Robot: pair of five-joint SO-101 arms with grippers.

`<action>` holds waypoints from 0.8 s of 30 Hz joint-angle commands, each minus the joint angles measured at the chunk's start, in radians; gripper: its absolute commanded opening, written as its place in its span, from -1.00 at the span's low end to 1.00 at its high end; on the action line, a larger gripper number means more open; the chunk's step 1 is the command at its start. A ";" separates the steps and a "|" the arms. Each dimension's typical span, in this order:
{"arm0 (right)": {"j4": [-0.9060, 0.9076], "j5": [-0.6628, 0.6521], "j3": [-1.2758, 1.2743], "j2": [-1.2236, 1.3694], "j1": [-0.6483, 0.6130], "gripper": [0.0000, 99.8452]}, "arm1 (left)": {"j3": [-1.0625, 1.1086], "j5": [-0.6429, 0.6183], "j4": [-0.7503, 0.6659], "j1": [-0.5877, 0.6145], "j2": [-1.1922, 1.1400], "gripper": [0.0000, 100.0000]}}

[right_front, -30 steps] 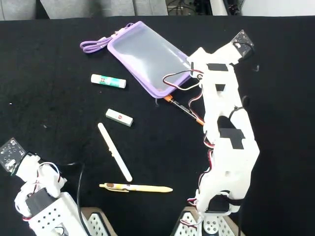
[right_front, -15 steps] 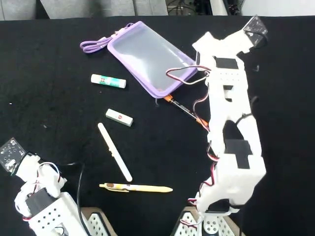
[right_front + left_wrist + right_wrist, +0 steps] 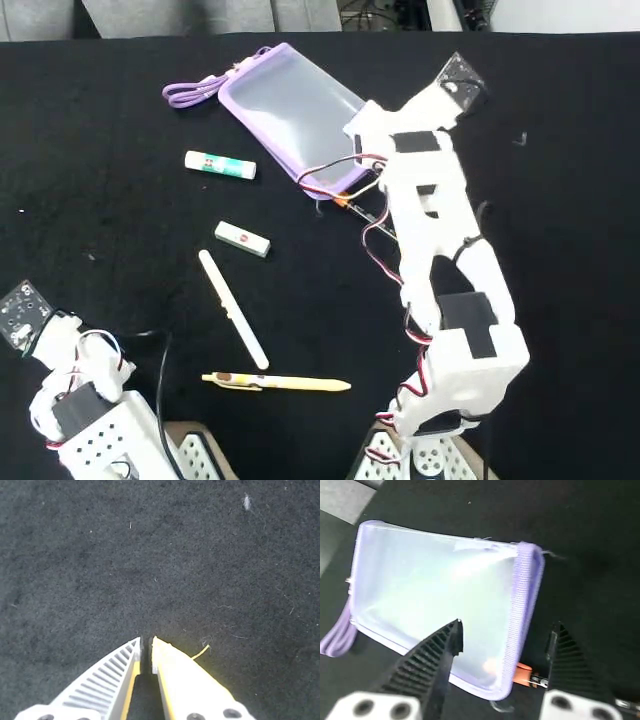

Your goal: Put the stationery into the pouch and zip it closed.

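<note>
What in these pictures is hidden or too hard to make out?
1. Orange pen: in the high view the right arm covers its lower right end, so its full length is hidden.
2. Pouch zip: too fine in the high view and the right wrist view to tell open from shut.
3. Left arm: cut off by the high view's lower edge.

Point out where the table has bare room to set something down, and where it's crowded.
Bare cloth lies right of the right arm, out to the table edge, and left of the glue stick and eraser. Crowded: the near end of the pouch, where the right gripper hangs open over it beside the orange pen.
</note>
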State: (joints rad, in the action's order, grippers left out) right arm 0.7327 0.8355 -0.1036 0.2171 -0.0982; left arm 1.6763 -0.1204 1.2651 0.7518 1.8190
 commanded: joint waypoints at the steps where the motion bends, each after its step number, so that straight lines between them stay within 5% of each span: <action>1: -0.091 0.029 -0.018 0.019 -0.014 -0.45 | 0.022 0.002 0.005 0.007 0.002 -0.90; 17: -0.410 0.021 -0.143 0.093 -0.021 -0.46 | 0.022 0.002 0.005 0.007 0.002 -0.90; 24: -0.420 0.021 -0.140 0.093 -0.018 -0.89 | 0.022 0.002 0.005 0.007 0.002 -0.90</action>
State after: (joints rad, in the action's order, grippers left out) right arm 0.3383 0.8539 -0.2570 0.3184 -0.0997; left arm 1.6763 -0.1204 1.2651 0.7518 1.8190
